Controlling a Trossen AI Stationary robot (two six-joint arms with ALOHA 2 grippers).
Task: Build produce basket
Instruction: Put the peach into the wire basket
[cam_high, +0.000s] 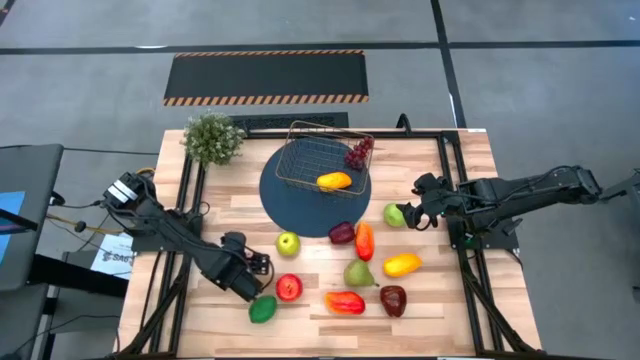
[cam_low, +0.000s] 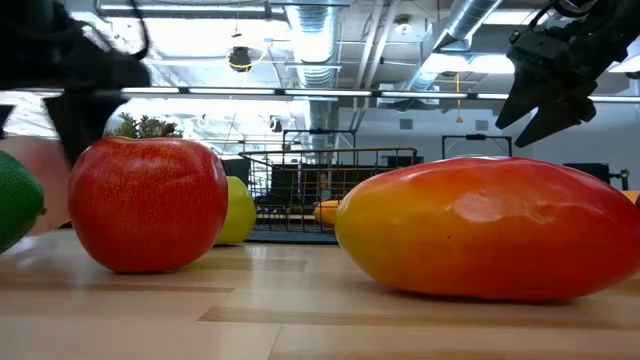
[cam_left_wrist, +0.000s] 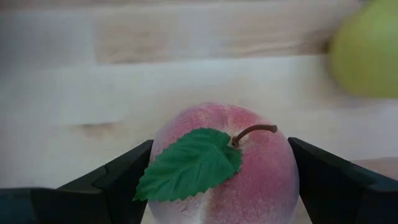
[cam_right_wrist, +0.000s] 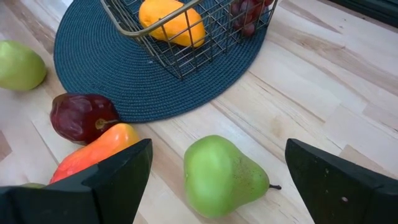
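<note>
The produce lies mostly loose on the surface (cam_high: 450, 310), and we start at the left claw (cam_high: 262, 272), low at the near left, its two fingers (cam_left_wrist: 112, 183) spread on either side of a red peach (cam_left_wrist: 227, 165) with a green leaf, which sits between them; the pads are touching its skin, so we call the claw gripping. In the high view a red apple rests on the wood with a dark green lime (cam_high: 263, 310) just beside it and a green apple (cam_high: 288, 243) a little further in. The right claw (cam_high: 425, 205) hovers open above a green pear (cam_right_wrist: 221, 177) near the right side of the blue mat (cam_high: 290, 210). Outward from there lie a dark red apple (cam_high: 342, 233), an orange-red pepper (cam_high: 365, 241), another pear (cam_high: 358, 273), a yellow pepper (cam_high: 401, 264), a mango (cam_high: 344, 301) and a dark pepper (cam_high: 393, 300). The basket (cam_high: 300, 140) stands on the mat at the far middle, holding an orange-yellow fruit (cam_high: 334, 181) and purple grapes (cam_high: 358, 153). We judge the risks as follows: the round, smooth peach could squirt out if the grip is off-centre, rolling into the lime; a pinch on the leaf instead of the body would give a weak hold; and with both arms bound for one basket, they could crowd each other over the mat or knock the wire rim.
</note>
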